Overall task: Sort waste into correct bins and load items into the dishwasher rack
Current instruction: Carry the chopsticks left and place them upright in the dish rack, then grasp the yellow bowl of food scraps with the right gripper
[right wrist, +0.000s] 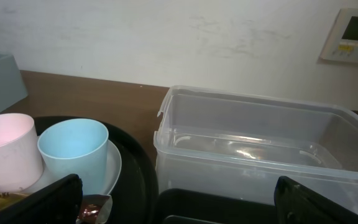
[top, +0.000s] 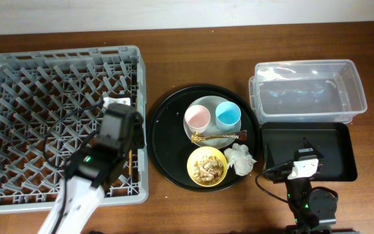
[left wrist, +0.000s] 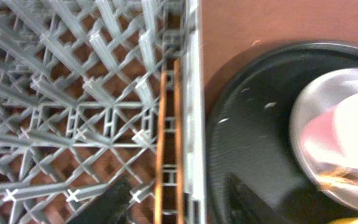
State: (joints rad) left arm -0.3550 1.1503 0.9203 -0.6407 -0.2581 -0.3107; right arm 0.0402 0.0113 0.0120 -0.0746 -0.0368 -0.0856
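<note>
The grey dishwasher rack [top: 18, 97] fills the left. The wooden chopsticks [left wrist: 168, 137] lie in it along its right wall, also seen from overhead [top: 130, 162]. My left gripper [left wrist: 179, 208] is open and empty just above them, over the rack's right side [top: 123, 127]. The plate [top: 203, 138] holds the pink cup [top: 197, 118], the blue cup [top: 228, 115] and the gold and brown packet. The yellow bowl [top: 207, 166] holds food scraps. The white tissue [top: 240, 158] lies beside it. My right gripper [right wrist: 179, 208] is open and empty over the black rectangular tray [top: 336, 153].
The plate, bowl and tissue sit on a large round black tray [top: 167, 123]. The clear plastic tub [top: 307, 91] stands behind the black rectangular tray and shows close in the right wrist view [right wrist: 260, 149]. A wall stands behind the table.
</note>
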